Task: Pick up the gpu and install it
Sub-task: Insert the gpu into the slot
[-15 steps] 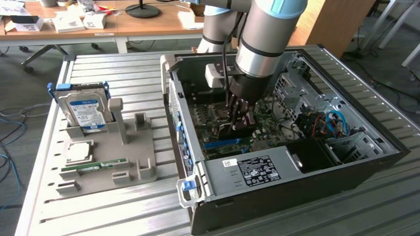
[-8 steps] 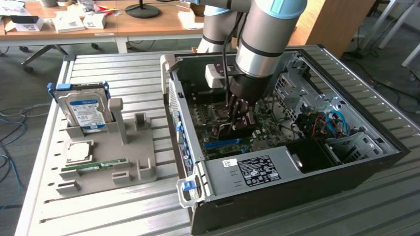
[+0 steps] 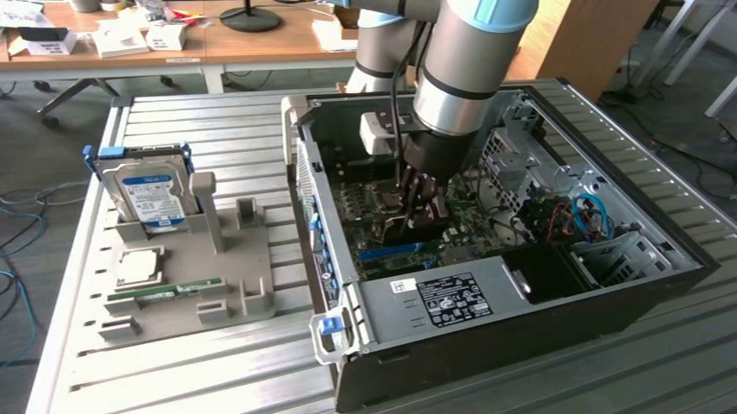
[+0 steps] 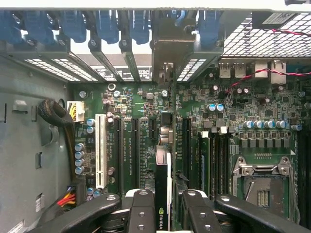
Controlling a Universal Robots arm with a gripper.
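Gripper (image 3: 420, 205) inside open PC case (image 3: 541, 297), jaws clenched on gpu (image 4: 162, 170). Card held edge-on over motherboard (image 4: 252, 145) expansion slots, bracket end toward rear slot openings. Pickup done. Card appears lined up with slot; full seating not evident, judged left to do.
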